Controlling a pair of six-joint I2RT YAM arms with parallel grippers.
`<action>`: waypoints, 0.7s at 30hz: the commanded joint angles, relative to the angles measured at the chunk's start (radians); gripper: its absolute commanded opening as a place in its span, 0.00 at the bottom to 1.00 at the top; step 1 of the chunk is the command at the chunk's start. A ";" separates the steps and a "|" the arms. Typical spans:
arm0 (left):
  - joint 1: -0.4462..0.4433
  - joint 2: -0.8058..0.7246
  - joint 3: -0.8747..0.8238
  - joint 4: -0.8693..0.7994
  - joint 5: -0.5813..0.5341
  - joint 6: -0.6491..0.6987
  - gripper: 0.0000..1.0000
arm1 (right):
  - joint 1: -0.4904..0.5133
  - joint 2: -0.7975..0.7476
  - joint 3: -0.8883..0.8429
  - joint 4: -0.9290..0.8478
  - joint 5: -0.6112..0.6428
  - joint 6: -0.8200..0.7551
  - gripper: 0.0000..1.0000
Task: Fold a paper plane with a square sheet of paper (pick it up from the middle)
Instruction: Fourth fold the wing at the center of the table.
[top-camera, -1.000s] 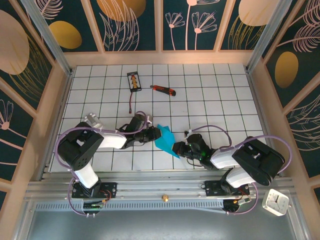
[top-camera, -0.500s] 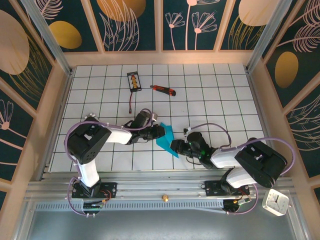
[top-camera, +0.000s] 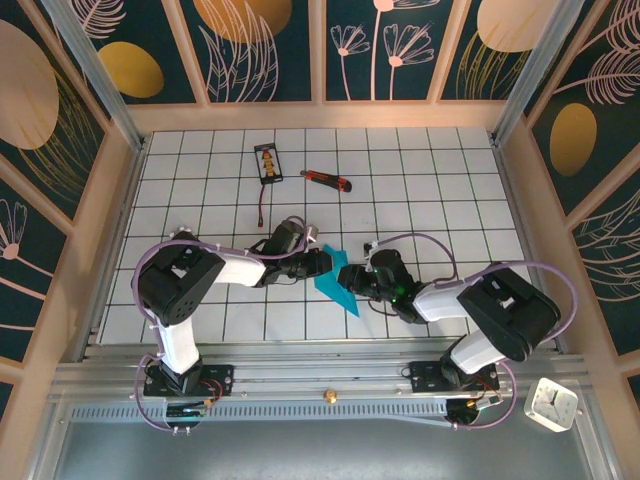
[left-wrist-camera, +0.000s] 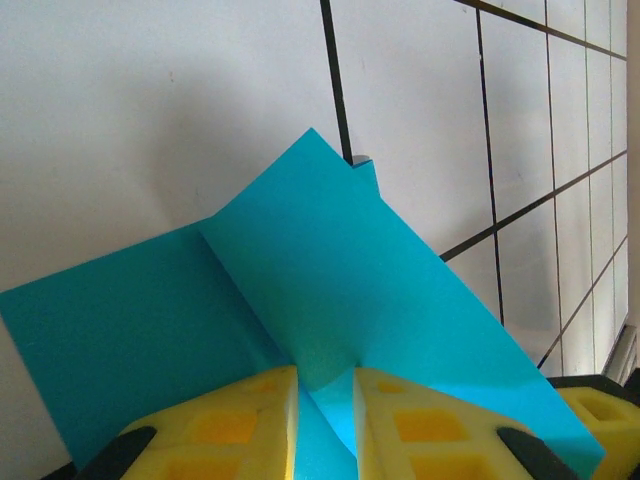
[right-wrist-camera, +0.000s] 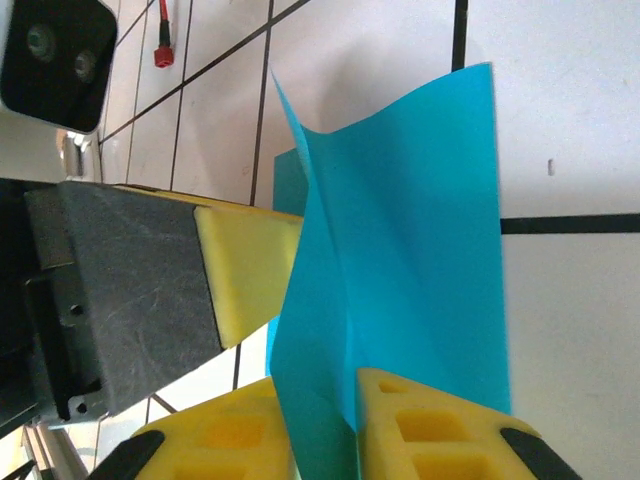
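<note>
Centre: left fingers (left-wrist-camera: 230, 420) and right fingers (right-wrist-camera: 430, 430) both are part open around the paper (top-camera: 338, 288), tip to tip, with no gap to pass between them.
Far left: knife (top-camera: 326, 180), packet (top-camera: 267, 163) and cord (top-camera: 262, 200) lie on the tiles, well apart from the fingers.
Far right: open worktop (top-camera: 430, 180), free to sweep.
Near row: left arm (top-camera: 180, 285) and right arm (top-camera: 500, 310) block both corners.
Sides: walls (top-camera: 118, 225) hem the worktop.
</note>
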 joint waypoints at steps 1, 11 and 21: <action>0.004 0.014 0.020 -0.028 0.013 0.021 0.23 | -0.009 0.032 0.029 0.016 -0.028 -0.032 0.17; 0.022 -0.067 -0.034 -0.039 -0.013 0.001 0.35 | -0.009 0.069 0.022 0.057 -0.054 0.005 0.05; 0.033 -0.038 -0.036 -0.025 -0.002 -0.005 0.39 | -0.005 0.089 0.033 0.082 -0.088 0.016 0.07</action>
